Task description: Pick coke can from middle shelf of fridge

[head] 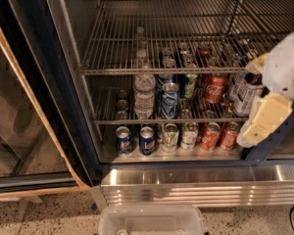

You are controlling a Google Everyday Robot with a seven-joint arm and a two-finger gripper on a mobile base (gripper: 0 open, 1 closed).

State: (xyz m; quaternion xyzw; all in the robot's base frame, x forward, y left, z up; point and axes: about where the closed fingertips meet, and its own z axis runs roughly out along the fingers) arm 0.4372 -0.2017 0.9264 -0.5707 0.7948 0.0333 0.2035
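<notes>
The fridge [63, 106] stands open with wire racks inside. The coke can [214, 88], red with white script, stands upright on the middle shelf [152, 122], right of centre behind the front rail. My gripper [251, 102] hangs at the right edge in front of the fridge, to the right of the can and apart from it. Its cream fingers [264, 119] are spread and hold nothing. A white-and-brown container [245, 94] stands between the can and the gripper, partly hidden by it.
On the same rack stand a water bottle [144, 94], a blue can [169, 100] and a green can [188, 84]. On the floor below are Pepsi cans [123, 140] and red cans [209, 135]. The glass door [19, 106] is at the left and a clear bin [152, 222] below.
</notes>
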